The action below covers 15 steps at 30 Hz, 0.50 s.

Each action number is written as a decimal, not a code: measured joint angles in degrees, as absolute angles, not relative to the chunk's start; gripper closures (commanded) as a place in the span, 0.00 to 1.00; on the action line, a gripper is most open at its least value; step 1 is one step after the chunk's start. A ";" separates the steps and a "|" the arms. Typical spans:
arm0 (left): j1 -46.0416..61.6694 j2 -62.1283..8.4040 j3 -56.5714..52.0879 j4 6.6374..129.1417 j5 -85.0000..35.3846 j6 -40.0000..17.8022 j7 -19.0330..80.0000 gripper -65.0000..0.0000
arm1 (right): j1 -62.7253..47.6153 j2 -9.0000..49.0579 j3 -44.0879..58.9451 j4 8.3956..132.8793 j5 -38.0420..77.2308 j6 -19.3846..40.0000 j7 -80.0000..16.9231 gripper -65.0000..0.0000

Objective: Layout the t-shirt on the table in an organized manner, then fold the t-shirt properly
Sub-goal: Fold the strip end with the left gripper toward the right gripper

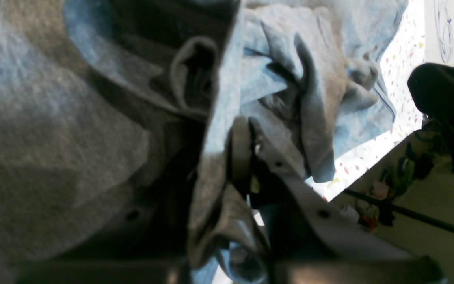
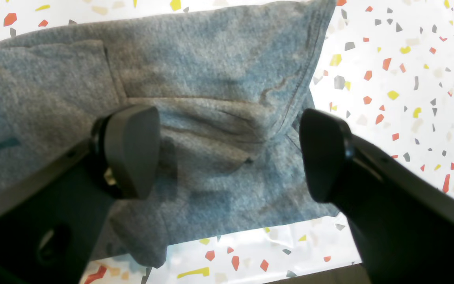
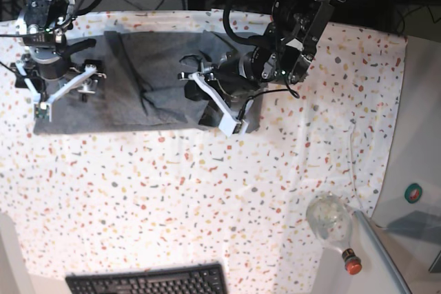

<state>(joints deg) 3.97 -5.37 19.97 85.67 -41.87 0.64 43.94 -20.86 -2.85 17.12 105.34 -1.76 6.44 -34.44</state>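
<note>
One heather dark-grey cotton t-shirt (image 3: 138, 91) lies along the far part of the white, terrazzo-flecked table (image 3: 207, 197), mostly flat at the base view's left and rumpled at its right end. The left gripper (image 1: 246, 157) is clenched on a bunched fold of that cloth; its wrist view is almost filled with grey fabric draped close to the lens, with a strip of the speckled table beyond. The right gripper (image 2: 229, 154) stands with its two black pads wide apart above a sleeve-like corner of the t-shirt, grasping nothing; from these pictures I cannot tell whether the pads touch the cloth.

Only the base view shows the things away from the garment: a clear, rounded glass bottle with a red cap (image 3: 334, 228) lying on its side near the table's right edge, its contents too unclear to name, and a black keyboard (image 3: 148, 281) at the near edge. Only the right wrist view shows the stitched hem and seam of the corner between the pads.
</note>
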 measured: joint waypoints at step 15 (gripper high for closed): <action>0.69 -5.34 26.26 84.77 -42.09 0.43 43.90 0.57 | -20.86 -2.85 17.12 105.36 -1.76 6.44 -34.46 0.22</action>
<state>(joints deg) 0.69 -5.34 26.26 84.77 -42.09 0.43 43.90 -20.86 -2.85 17.12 105.36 -1.76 6.44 -34.46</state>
